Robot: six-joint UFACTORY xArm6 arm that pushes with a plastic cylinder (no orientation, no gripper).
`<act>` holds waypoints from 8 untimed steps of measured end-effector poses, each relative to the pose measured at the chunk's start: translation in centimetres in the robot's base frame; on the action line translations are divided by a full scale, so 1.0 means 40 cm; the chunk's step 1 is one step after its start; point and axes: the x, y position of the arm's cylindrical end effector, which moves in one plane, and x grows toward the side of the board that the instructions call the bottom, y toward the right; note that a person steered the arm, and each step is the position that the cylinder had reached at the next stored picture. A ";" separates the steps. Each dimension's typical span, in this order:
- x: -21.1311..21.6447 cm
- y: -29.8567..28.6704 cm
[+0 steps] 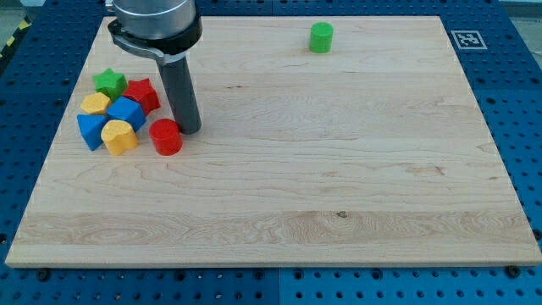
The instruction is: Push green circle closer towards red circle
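The green circle (pixel 321 37) stands near the view's top edge of the wooden board (pixel 339 186), right of centre. The red circle (pixel 166 136) stands at the view's left, far from the green circle. My tip (pixel 189 130) rests on the board just right of and slightly above the red circle, close to touching it. The tip is far to the lower left of the green circle.
A cluster of blocks lies left of the red circle: a green star (pixel 110 82), a red star (pixel 141 93), a yellow block (pixel 96 104), a blue block (pixel 127 111), a blue triangle (pixel 89 131) and a yellow heart (pixel 118 135).
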 end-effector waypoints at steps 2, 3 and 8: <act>-0.159 0.273; -0.244 0.502; -0.361 0.295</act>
